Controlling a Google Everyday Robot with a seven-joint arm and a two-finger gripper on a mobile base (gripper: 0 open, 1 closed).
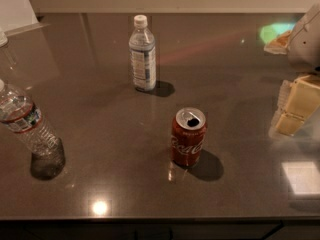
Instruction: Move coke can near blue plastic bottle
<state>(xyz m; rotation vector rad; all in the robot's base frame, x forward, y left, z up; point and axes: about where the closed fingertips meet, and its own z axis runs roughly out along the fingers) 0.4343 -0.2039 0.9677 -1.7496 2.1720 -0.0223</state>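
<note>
The red coke can (188,137) stands upright near the middle front of the dark table, its silver top open. The blue plastic bottle (142,54) with a white cap stands upright behind it, to the left, well apart from the can. My gripper (296,106) shows at the right edge as pale yellowish fingers below a white arm part, to the right of the can and not touching it. It holds nothing that I can see.
A larger clear ribbed bottle (27,126) with a red-blue label leans at the left front. A white object (15,6) stands at the far left corner. The table's front edge (150,218) runs along the bottom. A green light patch (275,31) lies at the far right.
</note>
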